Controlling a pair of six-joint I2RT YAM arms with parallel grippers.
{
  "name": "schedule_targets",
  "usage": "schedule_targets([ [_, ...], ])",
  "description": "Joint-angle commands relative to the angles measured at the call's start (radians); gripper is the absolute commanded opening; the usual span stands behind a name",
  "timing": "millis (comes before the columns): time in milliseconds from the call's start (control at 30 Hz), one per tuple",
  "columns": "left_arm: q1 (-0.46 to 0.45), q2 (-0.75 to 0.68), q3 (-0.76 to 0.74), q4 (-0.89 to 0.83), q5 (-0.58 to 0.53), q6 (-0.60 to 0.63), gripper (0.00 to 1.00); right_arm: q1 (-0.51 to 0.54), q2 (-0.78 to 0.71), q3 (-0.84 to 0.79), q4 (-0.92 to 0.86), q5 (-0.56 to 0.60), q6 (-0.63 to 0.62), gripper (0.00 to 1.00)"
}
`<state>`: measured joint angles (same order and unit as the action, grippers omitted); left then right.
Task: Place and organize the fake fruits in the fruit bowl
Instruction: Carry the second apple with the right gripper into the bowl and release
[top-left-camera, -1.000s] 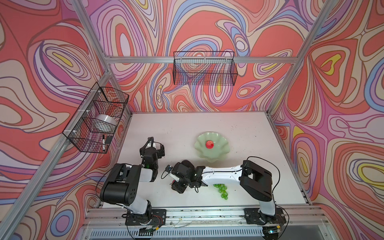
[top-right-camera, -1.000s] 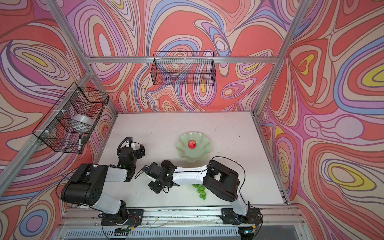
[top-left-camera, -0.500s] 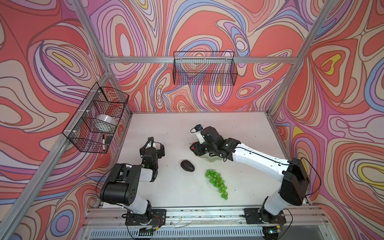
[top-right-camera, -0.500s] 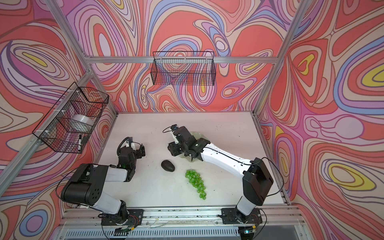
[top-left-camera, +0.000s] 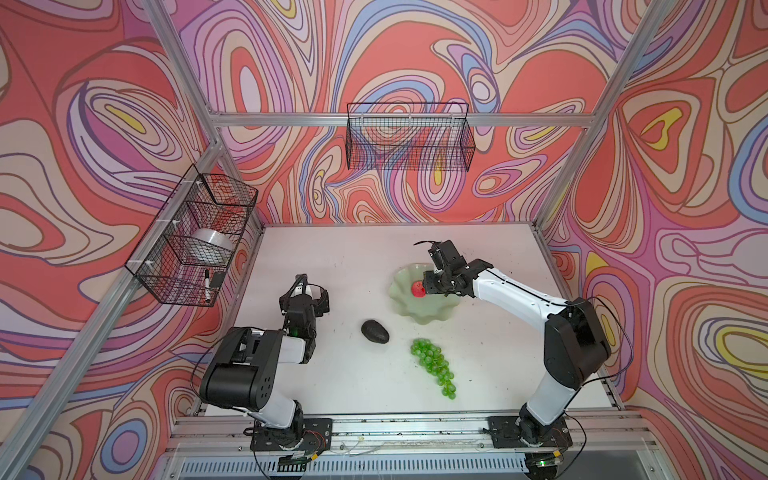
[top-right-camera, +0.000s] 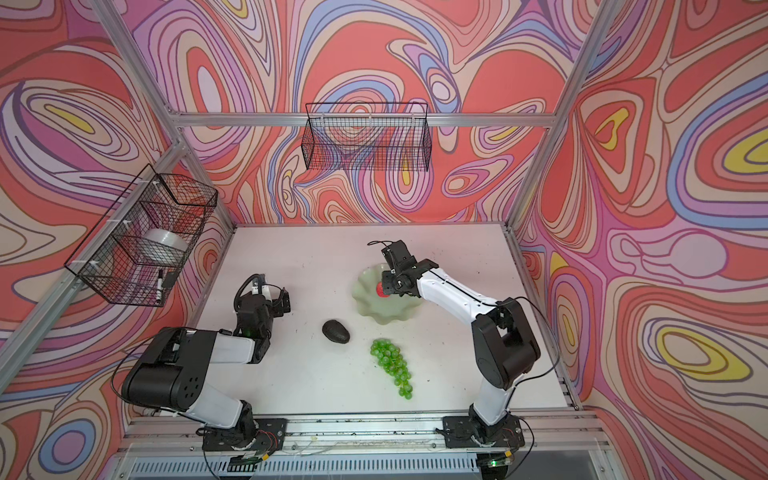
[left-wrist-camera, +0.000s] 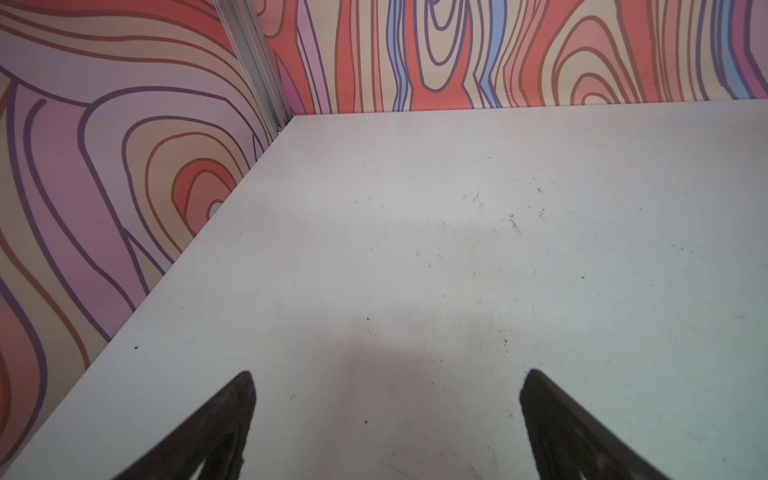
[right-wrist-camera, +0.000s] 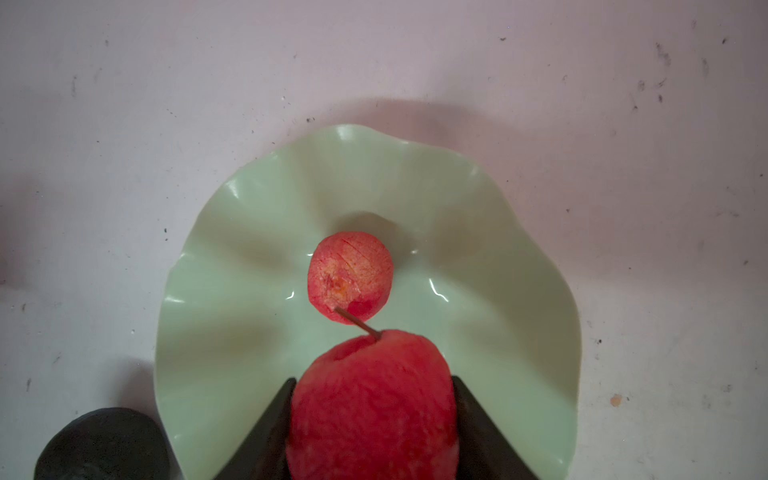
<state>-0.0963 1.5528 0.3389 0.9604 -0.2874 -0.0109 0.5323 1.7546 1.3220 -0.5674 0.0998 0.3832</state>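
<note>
While its arm reaches over a glossy wavy-rimmed mint-green bowl, the right gripper pinches a dimpled red apple.

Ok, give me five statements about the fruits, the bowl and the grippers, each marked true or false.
1. The right gripper is shut on an apple over the bowl. True.
2. The bowl holds nothing. False: another apple lies in its middle.
3. The avocado lies in the bowl. False: it lies on the table, apart from the bowl.
4. The grapes lie on the table, outside the bowl. True.
5. The left gripper holds the grapes. False: it is open and empty.
</note>
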Motion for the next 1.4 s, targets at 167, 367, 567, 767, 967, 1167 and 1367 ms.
schedule_targets([
  [167,0.009,0.0,0.011,0.006,0.002,0.01,1.0,-0.036,0.092,-0.021,0.056,0.041,0.008,0.38],
  [367,0.009,0.0,0.01,0.006,0.003,0.011,1.0,-0.042,0.151,-0.009,0.082,0.052,0.01,0.39],
  [567,0.009,0.0,0.011,0.006,0.002,0.01,1.0,-0.044,0.188,0.015,0.084,0.04,0.02,0.43],
  [767,0.009,0.001,0.011,0.006,0.002,0.011,1.0,-0.043,0.201,0.025,0.081,0.044,0.023,0.57],
  [967,0.009,0.001,0.01,0.006,0.003,0.01,1.0,-0.044,0.149,0.034,0.065,0.063,0.005,0.67],
  [1167,0.009,0.0,0.011,0.006,0.002,0.01,1.0,-0.028,0.024,0.034,0.047,0.007,-0.081,0.7],
  [1367,0.009,0.0,0.011,0.006,0.002,0.01,1.0,0.156,-0.086,0.035,0.056,-0.053,-0.235,0.71],
])
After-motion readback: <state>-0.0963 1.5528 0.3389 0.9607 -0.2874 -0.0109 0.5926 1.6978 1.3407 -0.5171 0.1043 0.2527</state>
